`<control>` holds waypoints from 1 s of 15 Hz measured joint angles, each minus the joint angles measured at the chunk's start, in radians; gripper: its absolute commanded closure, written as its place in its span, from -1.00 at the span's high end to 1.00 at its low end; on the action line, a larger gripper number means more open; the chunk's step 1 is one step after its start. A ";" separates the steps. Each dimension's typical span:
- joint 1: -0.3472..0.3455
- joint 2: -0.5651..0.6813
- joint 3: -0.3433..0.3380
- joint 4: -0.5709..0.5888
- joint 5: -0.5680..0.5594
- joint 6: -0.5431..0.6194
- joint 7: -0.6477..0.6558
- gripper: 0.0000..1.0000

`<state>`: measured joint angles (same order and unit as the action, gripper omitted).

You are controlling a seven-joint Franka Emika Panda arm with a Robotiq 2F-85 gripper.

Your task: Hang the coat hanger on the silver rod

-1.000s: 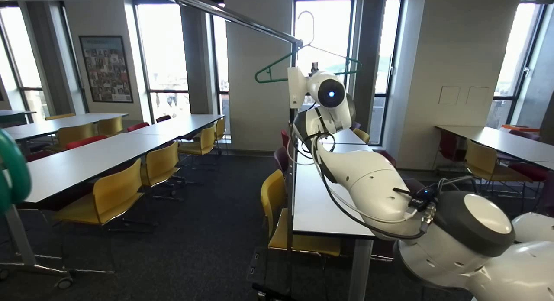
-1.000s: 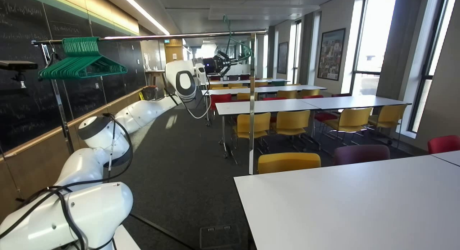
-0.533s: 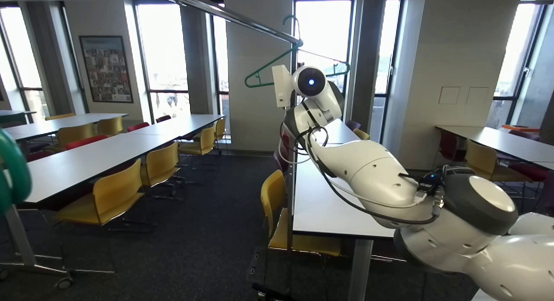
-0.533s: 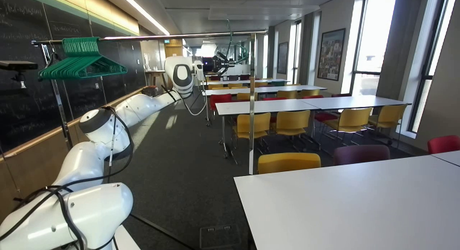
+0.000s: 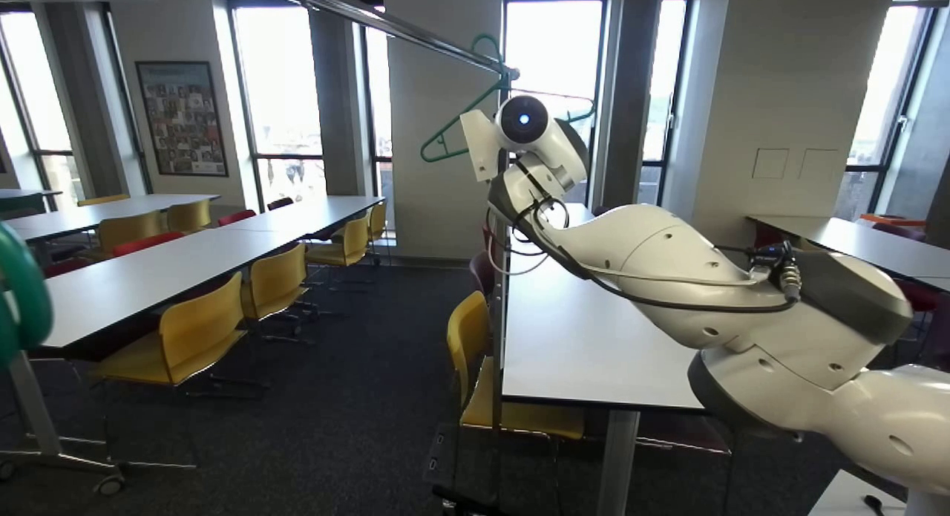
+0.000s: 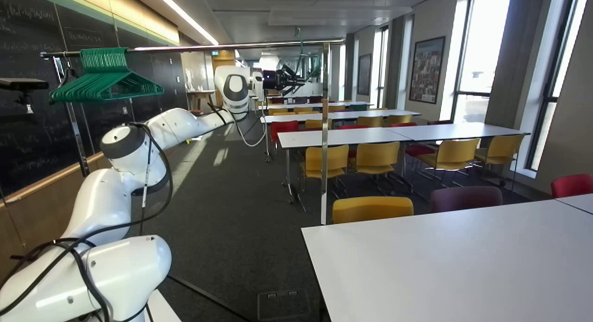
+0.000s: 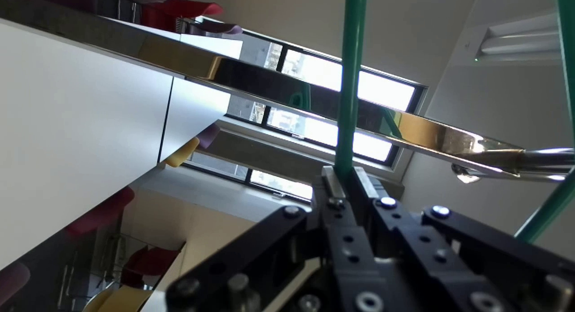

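**Jaws pinch a green coat hanger [image 7: 350,78] near the silver rod [image 6: 259,45]**

In the wrist view we see the jaws up close. They are squeezed almost together, with one smooth green bar of the coat hanger pinched between them. In an exterior view, the smooth white robot arm [image 5: 668,256] hides the jaws, but we can see the hanger's wide triangle shape and its curly hook [image 5: 487,36]. In both exterior views the hook sticks up higher than the rod, near one end. We cannot tell if it touches the rod. In an exterior view we find a row of green hangers [image 6: 109,81] on the rod, packed tight, and, only there, a black chalkboard [image 6: 28,30] with pale writing. The rod looks round and shiny. Up close, the metal post [image 7: 260,84] is flat and bright like a mirror, and bits of green show in it.
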<state>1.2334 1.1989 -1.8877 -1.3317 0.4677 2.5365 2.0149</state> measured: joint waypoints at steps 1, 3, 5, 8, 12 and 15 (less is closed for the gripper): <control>0.000 -0.016 0.011 0.008 -0.040 0.000 -0.001 -0.95; 0.004 -0.043 0.029 0.016 -0.107 0.001 -0.006 -0.95; 0.012 -0.064 0.048 0.015 -0.157 0.002 -0.010 -0.95; 0.030 -0.080 0.074 -0.004 -0.203 0.015 -0.010 -0.95; 0.060 -0.088 0.099 -0.064 -0.229 0.053 -0.010 -0.95; 0.081 -0.088 0.110 -0.114 -0.235 0.098 -0.009 -0.87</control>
<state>1.3144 1.1105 -1.7782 -1.4453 0.2323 2.6342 2.0064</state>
